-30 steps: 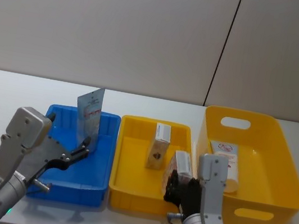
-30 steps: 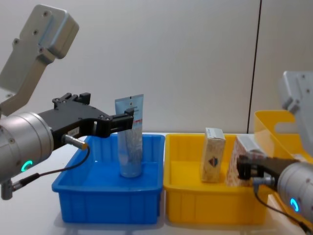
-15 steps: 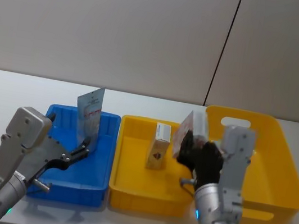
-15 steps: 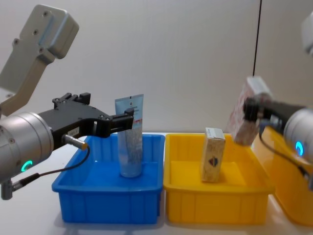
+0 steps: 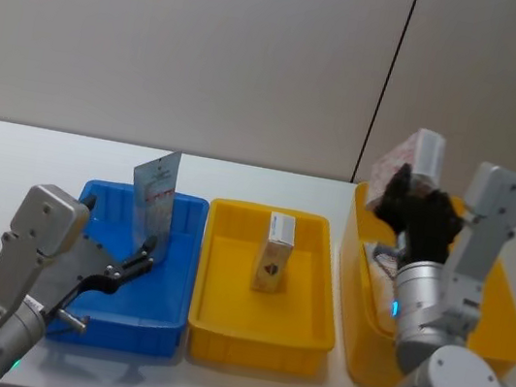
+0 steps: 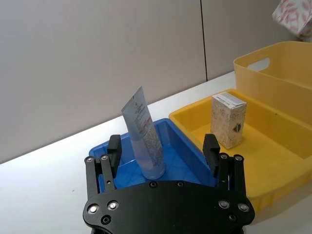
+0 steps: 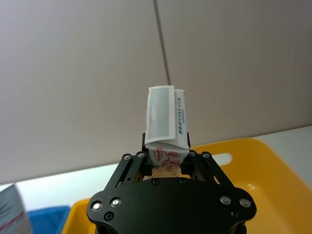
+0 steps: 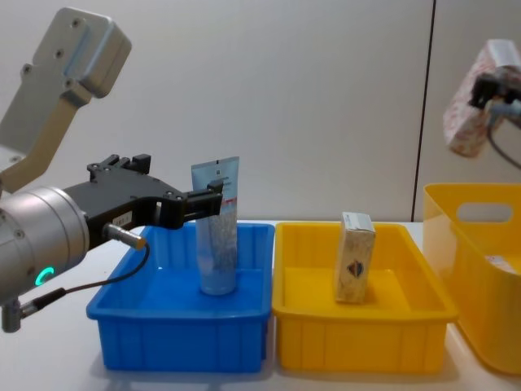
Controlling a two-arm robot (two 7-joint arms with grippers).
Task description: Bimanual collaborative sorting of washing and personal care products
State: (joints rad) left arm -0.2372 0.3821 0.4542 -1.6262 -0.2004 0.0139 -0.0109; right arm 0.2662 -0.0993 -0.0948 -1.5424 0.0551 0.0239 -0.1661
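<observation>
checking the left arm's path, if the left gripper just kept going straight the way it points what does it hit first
Most likely the pale-blue tube standing upright in the blue tray. In the left wrist view it sits between the open fingers of the left gripper, just ahead, though exact depth is unclear.

Left claw [image 6: 163, 156] hangs low, fingers spread wide; right claw [image 7: 165, 158] raised high, clamped.

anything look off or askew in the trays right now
Nothing spilled or damaged. The tube stands on its cap in the blue tray, leaning back, with the open left end effector short of it. The cream carton stands upright in the yellow tray.
</observation>
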